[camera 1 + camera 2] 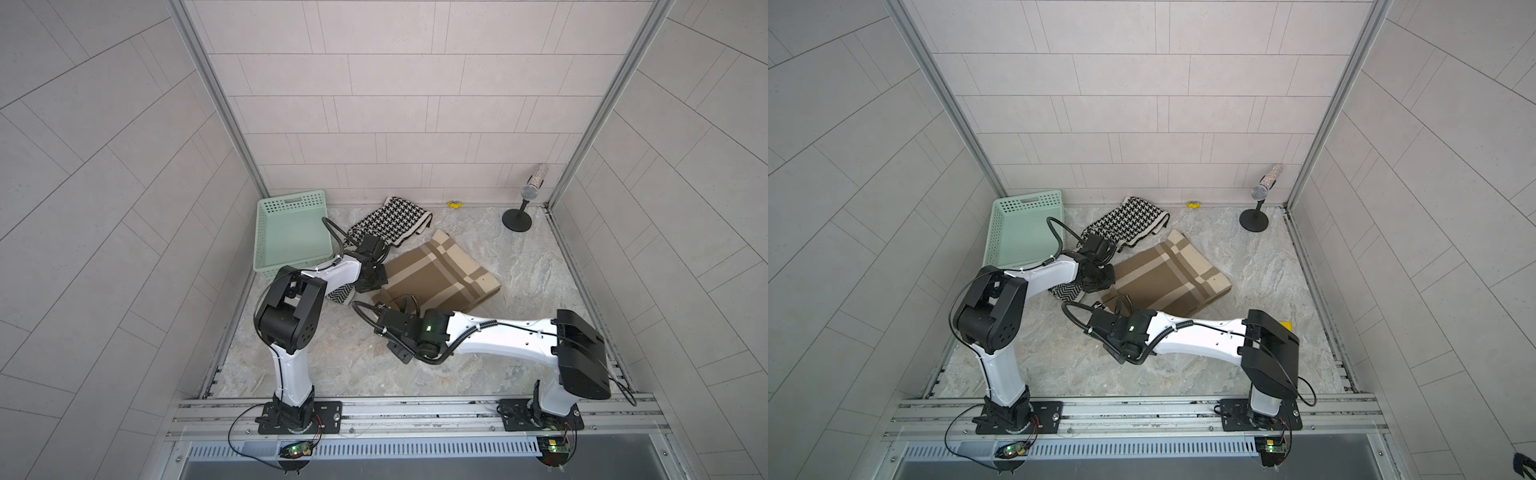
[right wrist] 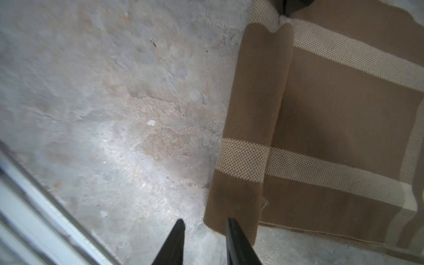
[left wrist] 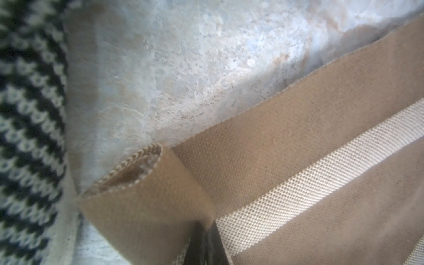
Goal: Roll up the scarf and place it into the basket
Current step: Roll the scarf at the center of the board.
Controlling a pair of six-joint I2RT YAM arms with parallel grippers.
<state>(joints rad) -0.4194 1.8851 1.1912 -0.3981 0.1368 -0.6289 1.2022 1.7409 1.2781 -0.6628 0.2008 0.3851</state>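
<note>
Bearing a tan scarf (image 1: 436, 274), the marbled tabletop (image 1: 523, 286) meets tiled walls (image 1: 395, 104).

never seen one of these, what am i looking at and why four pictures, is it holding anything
It is a robot with two white arms bolted to a rail, each ending in a two-finger gripper. Two pictures look down on the whole scene from above; the other two come from cameras on the wrists. On the stone-look table lie a brown scarf, a black-and-white scarf, a green basket and a microphone on a stand. The left gripper is shut on the brown scarf's rolled-up edge. The right gripper is open at the roll's other end, holding nothing.
</note>
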